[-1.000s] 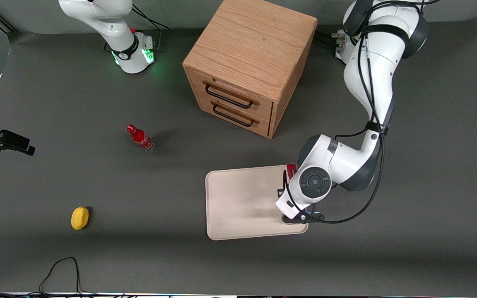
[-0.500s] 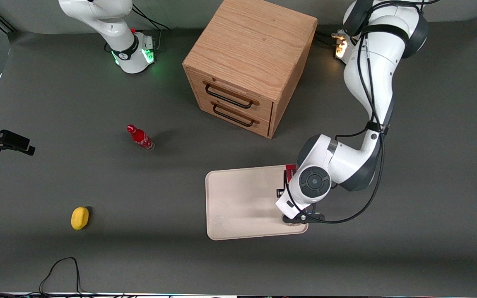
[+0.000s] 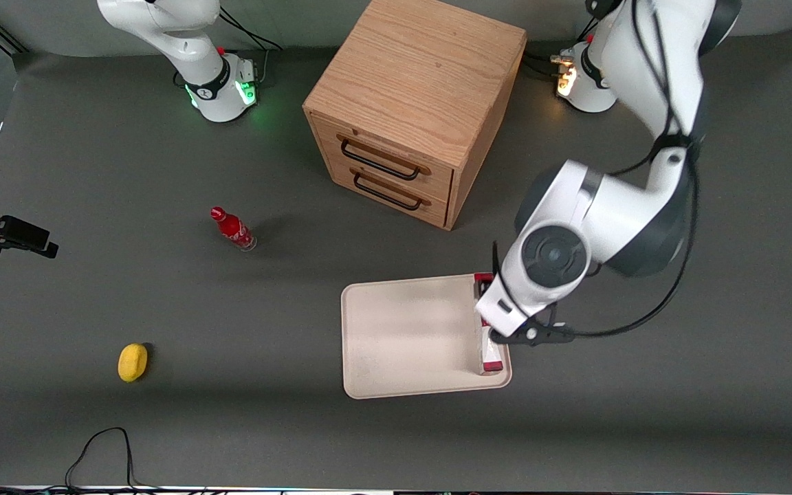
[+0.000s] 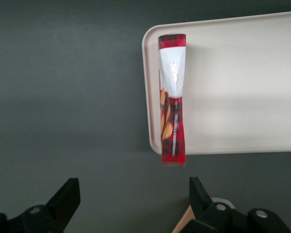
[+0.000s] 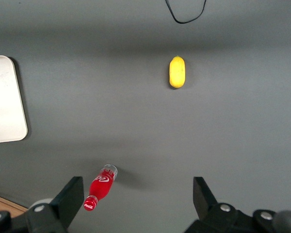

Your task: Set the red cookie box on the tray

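Hovering with fingers wide apart and empty, gripper (image 4: pixel 131 206) above red cookie box (image 3: pixel 489 352), standing on edge against tray (image 3: pixel 403 337) rim at lower right of front view; placement looks done.

Soft, even light falls from above. The dark counter (image 3: pixel 93 295) shows faint shadows beside the things on it. The red cookie box (image 4: pixel 172 111) looks a bit blurry, with a small shiny spot.
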Controlling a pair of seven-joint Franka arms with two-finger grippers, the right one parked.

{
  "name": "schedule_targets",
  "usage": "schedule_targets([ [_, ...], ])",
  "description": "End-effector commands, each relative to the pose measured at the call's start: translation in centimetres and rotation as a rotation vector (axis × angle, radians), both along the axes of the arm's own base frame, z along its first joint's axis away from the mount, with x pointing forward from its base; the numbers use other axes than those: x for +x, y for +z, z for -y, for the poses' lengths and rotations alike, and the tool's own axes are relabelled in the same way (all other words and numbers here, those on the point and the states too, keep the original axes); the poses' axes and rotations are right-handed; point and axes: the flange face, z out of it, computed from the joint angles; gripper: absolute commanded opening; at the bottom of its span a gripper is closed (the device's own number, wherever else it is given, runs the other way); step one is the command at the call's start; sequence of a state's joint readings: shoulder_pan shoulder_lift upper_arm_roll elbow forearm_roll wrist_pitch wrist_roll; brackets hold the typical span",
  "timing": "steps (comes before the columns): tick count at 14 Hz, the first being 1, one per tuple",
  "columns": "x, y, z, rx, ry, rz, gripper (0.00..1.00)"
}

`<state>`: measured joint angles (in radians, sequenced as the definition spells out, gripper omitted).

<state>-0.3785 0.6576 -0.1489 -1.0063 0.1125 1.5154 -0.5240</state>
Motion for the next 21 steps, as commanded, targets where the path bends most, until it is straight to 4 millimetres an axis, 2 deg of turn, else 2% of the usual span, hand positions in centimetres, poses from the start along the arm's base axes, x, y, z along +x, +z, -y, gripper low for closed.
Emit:
schedule_targets([
  [1,-2.9,6.6,-1.6,0.014,-0.005,0.02,1.0],
  [3,-3.5,9.2,-4.9,0.014,-0.026,0.01,1.0],
  [4,-3.8,9.5,-6.9,0.018,-0.041,0.002,1.0],
  [9,-5.3,7.9,-16.6,0.015,-0.006,0.07,1.0],
  [13,-4.3,7.6,-23.0,0.008,-0.045,0.058,1.0],
  [14,-4.2,7.6,-24.2,0.007,-0.053,0.052,1.0],
  [19,-4.4,7.1,-25.7,0.01,-0.041,0.068,1.0],
  [21,-4.8,7.5,-27.7,0.008,-0.07,0.095,1.0],
])
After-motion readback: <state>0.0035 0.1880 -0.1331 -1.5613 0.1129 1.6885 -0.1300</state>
